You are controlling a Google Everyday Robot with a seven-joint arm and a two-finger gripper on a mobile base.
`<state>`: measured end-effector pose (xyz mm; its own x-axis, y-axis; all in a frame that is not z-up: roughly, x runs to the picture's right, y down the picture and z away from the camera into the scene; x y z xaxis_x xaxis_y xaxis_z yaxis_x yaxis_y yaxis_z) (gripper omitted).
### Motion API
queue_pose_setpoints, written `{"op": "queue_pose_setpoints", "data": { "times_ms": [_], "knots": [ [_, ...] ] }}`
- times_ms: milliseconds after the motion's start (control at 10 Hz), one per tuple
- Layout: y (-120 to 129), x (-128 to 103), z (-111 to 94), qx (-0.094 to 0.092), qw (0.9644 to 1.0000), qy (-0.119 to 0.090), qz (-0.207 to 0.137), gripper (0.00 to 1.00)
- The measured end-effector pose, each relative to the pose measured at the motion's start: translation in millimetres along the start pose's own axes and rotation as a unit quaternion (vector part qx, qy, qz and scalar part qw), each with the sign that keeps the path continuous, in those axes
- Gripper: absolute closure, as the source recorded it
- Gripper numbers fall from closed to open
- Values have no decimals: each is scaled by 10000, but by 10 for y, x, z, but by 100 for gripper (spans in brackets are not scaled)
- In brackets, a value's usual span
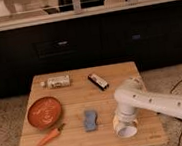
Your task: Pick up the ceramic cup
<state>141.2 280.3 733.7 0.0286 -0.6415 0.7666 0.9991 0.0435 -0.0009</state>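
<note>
Camera view: a light wooden table (83,139) stands in front of dark cabinets (80,43), seen from above and in front. A white robot arm (159,104) comes in from the right edge, bends at a rounded elbow over the right half of the table, and drops down towards the front right part of the tabletop. The gripper (124,119) is at the low end of that arm, just above the table near its front edge; the arm hides much of it, so it cannot be told whether it is spread or closed. Right at the gripper's end sits the ceramic cup (126,132), a small pale cream cup. Its round rim shows as a wide oval, with the mouth turned up and towards the viewer. It looks about as wide as it is tall, so no long axis can be made out. Whether the gripper touches it cannot be told. Just to the left of the cup lies a blue sponge (91,120), its long side running front to back. Further left are a carrot (50,137), lying slanted, and a round orange-red plate (44,112). At the back left a small bottle (57,82) lies on its side, and near the back middle lies a dark packet (98,81), slanted. Their labels cannot be read.
</note>
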Motion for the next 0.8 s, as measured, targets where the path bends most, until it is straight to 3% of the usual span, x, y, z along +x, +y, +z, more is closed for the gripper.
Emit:
{"op": "queue_pose_setpoints", "data": {
  "times_ms": [800],
  "knots": [
    [-40,88,-208,37,10000,58,-7,98]
  ]
}}
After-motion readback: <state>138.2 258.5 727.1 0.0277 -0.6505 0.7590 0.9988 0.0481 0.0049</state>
